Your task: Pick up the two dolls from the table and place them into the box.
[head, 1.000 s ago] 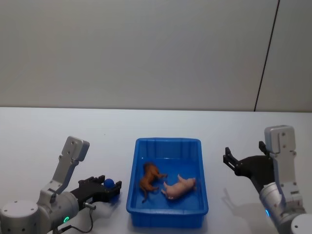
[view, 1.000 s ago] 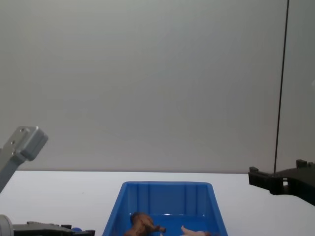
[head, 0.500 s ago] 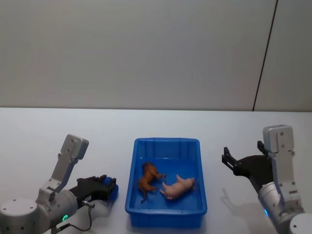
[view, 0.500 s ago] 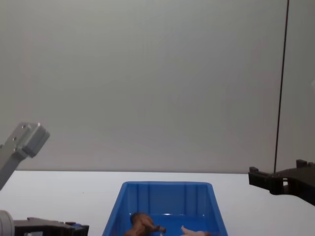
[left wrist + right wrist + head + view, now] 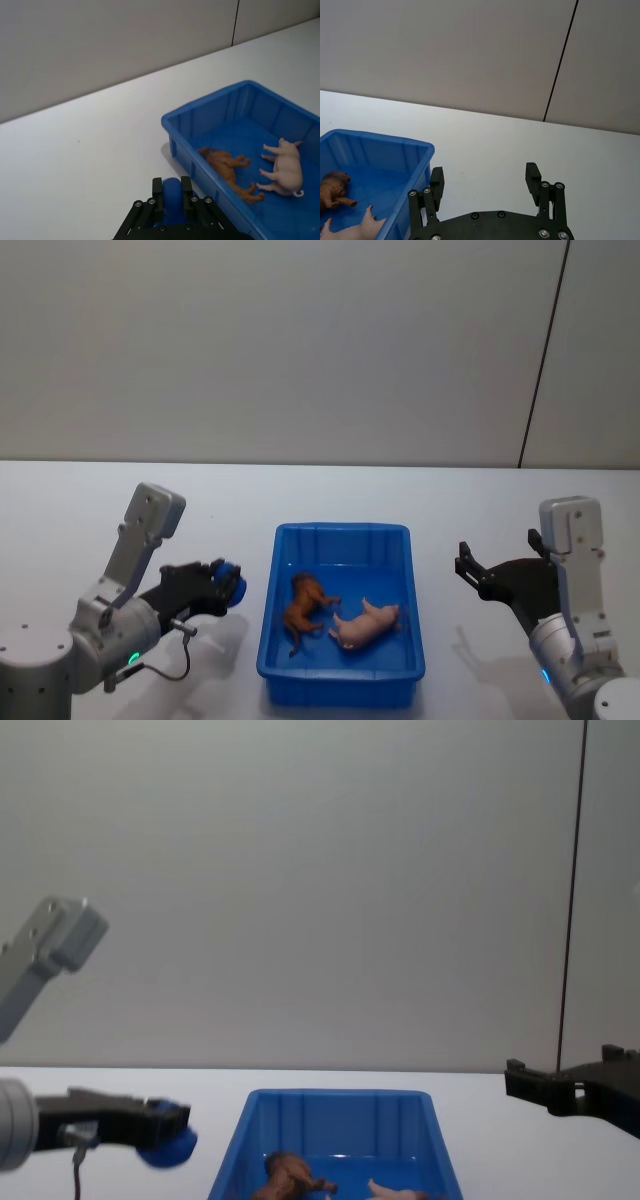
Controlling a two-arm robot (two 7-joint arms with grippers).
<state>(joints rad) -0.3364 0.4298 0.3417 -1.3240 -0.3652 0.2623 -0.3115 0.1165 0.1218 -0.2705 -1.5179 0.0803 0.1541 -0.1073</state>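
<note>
In the head view, the blue box (image 5: 341, 615) sat at the lower centre of the frame on the white table (image 5: 300, 495), and both dolls lay inside it: the reddish-brown doll (image 5: 305, 606) toward the box's left half and the pale pink pig doll (image 5: 366, 624) just to its right, the 2 close together on the box floor. The left gripper (image 5: 226, 585) was at the lower left of that frame, beside the box's left wall and apart from it, its fingers clamped on a small blue ball (image 5: 232, 583). The chest view showed the same gripper (image 5: 170, 1132) raised off the tabletop at the lower left, the ball (image 5: 167, 1144) gripped at its tip, level with the box rim (image 5: 340, 1097). In the left wrist view the ball (image 5: 171, 196) sat pinched between the 2 fingers (image 5: 157, 192) at the bottom centre, with the box (image 5: 235, 95) at the right. The right gripper (image 5: 466, 567) hung at the lower right of the head view, to the right of the box and apart from it, its fingers spread wide with nothing between them; the right wrist view showed that gripper (image 5: 485, 181) at the bottom of the frame above bare table.
</note>
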